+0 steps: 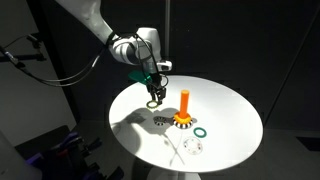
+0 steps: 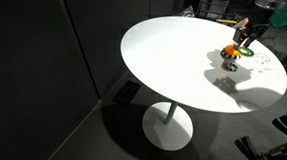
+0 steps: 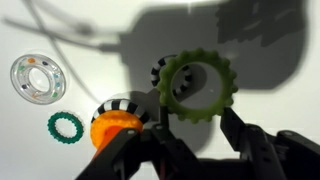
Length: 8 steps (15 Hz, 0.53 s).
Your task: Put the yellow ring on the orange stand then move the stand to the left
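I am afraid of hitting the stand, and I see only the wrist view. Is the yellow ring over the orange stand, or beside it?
Observer: Beside it. In an exterior view the gripper hangs to one side of the orange stand, with a clear gap between them.
Operator: Is the yellow ring higher than the stand's top?
Observer: It seems not. In that exterior view the fingertips are a little below the stand's top, about level with its upper part. I would probably lift first, then move across.
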### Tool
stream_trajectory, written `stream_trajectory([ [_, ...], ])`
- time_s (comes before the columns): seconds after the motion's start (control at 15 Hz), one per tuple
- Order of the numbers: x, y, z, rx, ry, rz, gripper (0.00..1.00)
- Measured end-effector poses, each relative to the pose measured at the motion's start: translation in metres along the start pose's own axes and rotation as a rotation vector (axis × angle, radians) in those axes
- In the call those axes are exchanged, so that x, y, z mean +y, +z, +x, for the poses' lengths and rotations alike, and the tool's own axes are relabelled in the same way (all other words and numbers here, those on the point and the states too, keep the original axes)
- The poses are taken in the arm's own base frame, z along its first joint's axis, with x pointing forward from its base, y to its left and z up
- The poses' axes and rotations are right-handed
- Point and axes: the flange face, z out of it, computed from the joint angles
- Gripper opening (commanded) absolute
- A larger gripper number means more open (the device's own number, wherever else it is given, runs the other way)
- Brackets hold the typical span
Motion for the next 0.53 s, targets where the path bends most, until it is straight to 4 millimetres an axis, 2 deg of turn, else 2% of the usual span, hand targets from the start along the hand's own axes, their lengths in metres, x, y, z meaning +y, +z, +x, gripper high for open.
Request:
stream_trajectory([
  [0.53,0.041,-0.052,0.038,0.062,0.098,0.013,0.3],
])
